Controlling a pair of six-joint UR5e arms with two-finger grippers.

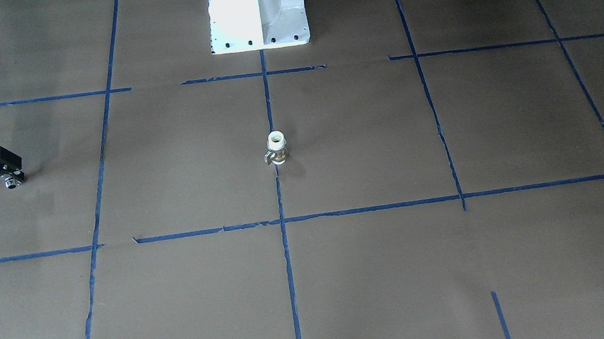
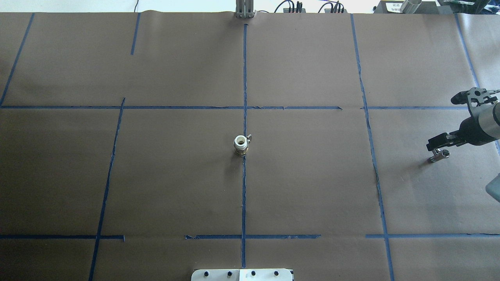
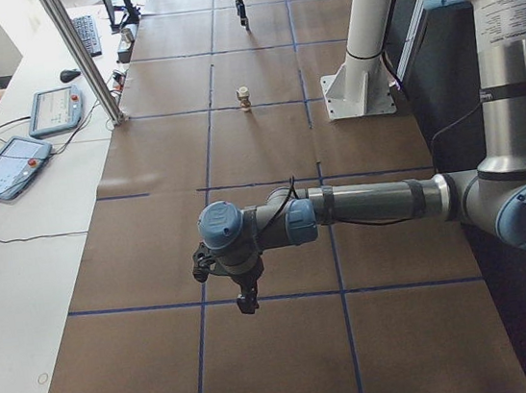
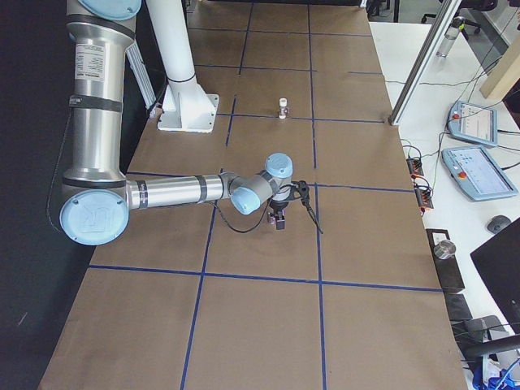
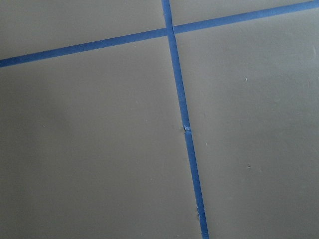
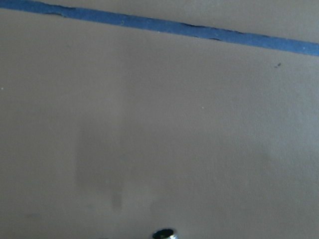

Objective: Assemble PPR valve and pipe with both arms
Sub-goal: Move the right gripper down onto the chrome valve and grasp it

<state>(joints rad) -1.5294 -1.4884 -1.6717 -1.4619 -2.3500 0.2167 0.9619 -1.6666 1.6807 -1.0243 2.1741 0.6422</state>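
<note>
Valve (image 2: 241, 144): one, upright at the table's (image 2: 312, 187) centre. Pipe (image 2: 439, 155): one, at 3 o'clock overhead, at the open right fingers (image 2: 436, 145), arm low and level. Left gripper (image 3: 240, 282) points down; it is empty, and whether it is open or closed cannot be told.

Count: 1 valve (image 2: 241, 144), 1 pipe fitting (image 2: 439, 155), 2 arms, one left (image 3: 362, 208) and one right (image 4: 175, 192), 1 gripper on each, 1 white pedestal (image 1: 257, 12), 2 tablets (image 3: 9, 166) on the counter (image 2: 175, 175).
</note>
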